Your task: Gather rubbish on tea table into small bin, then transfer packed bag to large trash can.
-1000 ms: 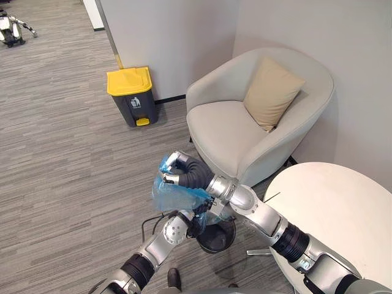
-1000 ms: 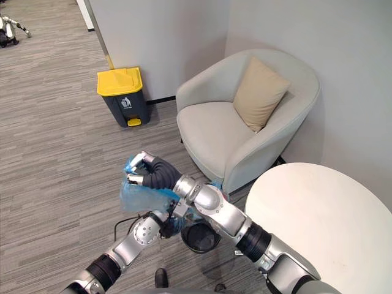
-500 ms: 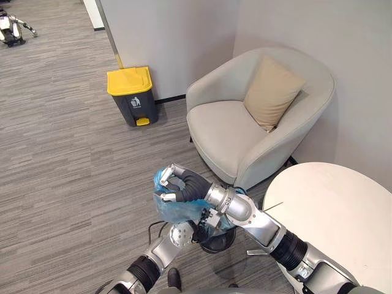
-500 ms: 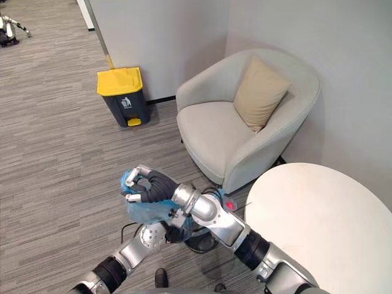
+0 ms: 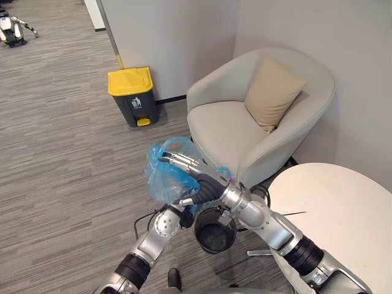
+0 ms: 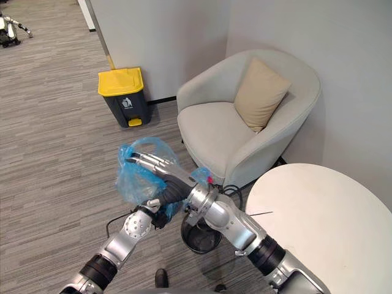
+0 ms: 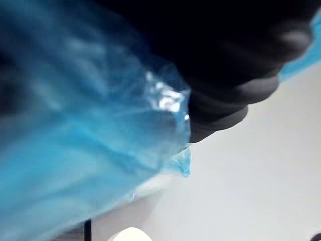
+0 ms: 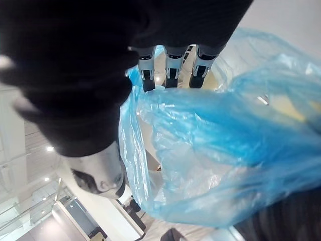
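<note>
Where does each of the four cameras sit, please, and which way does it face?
Left eye view: on the head, looking down at the floor, large trash can and small bin; both arms enter from below.
Right eye view: beside it, same scene, with armchair and table.
Left wrist view: on the left wrist, close against the blue bag; the left hand shows its dark cover.
Right wrist view: on the right wrist, along the right hand, fingers straight, to the bag.
Shared: all four see the bag.

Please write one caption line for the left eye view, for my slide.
Left hand holds the blue bag, right hand's straight fingers against it, near the small bin; yellow-lidded trash can beyond.
</note>
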Motion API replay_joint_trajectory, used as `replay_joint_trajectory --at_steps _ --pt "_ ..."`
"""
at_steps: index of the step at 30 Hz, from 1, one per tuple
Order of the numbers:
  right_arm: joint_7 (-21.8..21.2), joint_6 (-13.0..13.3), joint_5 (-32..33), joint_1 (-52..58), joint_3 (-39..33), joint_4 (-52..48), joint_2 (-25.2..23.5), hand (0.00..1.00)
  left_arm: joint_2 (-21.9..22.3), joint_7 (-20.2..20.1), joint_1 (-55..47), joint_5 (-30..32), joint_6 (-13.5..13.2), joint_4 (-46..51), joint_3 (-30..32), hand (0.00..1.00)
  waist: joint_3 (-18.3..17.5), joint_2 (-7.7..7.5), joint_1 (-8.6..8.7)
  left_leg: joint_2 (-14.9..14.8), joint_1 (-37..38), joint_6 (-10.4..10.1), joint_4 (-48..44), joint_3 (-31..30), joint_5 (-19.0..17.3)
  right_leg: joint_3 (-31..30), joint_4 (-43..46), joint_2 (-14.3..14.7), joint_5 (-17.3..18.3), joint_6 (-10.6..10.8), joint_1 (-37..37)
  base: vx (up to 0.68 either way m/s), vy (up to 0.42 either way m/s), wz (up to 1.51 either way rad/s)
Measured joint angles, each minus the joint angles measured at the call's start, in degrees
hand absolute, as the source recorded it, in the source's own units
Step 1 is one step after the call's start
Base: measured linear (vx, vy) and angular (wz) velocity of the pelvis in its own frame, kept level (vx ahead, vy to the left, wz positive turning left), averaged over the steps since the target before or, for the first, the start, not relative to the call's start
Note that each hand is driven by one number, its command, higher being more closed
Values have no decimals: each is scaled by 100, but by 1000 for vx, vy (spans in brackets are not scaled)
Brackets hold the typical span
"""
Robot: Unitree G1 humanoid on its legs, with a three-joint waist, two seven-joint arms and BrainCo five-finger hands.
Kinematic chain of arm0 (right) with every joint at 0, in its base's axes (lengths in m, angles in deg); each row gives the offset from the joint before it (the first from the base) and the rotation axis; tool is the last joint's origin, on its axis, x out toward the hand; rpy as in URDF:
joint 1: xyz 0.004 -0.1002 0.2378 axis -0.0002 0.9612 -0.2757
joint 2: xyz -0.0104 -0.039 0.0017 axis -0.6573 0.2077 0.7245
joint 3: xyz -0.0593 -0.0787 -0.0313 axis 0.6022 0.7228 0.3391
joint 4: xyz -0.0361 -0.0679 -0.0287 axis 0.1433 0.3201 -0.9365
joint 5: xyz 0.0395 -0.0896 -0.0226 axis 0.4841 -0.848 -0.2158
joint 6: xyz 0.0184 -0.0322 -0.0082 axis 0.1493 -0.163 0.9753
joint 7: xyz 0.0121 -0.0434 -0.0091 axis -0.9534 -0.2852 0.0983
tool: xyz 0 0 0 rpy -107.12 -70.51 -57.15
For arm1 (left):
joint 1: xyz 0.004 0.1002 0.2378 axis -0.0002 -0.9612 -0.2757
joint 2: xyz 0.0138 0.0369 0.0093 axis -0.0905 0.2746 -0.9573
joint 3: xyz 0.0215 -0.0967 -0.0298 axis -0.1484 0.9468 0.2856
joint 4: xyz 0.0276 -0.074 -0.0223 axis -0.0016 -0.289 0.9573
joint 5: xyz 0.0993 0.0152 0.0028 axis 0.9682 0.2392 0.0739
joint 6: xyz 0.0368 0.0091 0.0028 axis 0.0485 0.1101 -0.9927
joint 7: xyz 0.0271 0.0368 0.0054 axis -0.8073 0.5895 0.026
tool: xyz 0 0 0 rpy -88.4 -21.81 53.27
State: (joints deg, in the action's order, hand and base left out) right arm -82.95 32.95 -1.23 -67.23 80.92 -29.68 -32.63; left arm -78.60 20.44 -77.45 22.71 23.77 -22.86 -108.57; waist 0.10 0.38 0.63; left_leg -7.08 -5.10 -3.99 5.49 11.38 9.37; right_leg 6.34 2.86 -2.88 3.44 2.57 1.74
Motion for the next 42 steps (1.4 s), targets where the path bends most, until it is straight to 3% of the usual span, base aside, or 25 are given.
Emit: replay_joint_trajectory --at_steps 11,22,28,36,42 --pt "529 228 -249 388 -888 -694 449 0 -12 239 -375 -6 3 -107 736 100 1 -3 12 6 54 -1 8 4 -2 -3 -7 32 0 1 -46 0 0 0" --pt "475 324 524 1463 -1948 -857 189 0 23 380 -868 -282 3 -102 1802 100 2 -3 16 11 45 -2 8 4 -4 -3 -52 31 -3 5 -45 0 0 0" --pt "268 318 701 1747 -2223 -823 58 0 70 375 -1052 -459 1 -255 2026 100 2 -5 20 10 42 -3 7 4 -6 -3 -69 19 -8 11 -51 0 0 0" --pt "111 295 942 2111 -2519 567 -451 0 75 340 -1188 -497 26 -1204 2302 100 6 -12 22 7 46 -6 8 -4 -9 4 -75 -6 -8 12 -63 0 0 0" --pt "-25 69 1390 2320 -2740 2060 -810 0 78 244 -1363 -523 54 -1801 2567 100 9 -12 14 14 50 -58 9 -22 -50 30 -100 -5 -8 14 -82 0 0 0"
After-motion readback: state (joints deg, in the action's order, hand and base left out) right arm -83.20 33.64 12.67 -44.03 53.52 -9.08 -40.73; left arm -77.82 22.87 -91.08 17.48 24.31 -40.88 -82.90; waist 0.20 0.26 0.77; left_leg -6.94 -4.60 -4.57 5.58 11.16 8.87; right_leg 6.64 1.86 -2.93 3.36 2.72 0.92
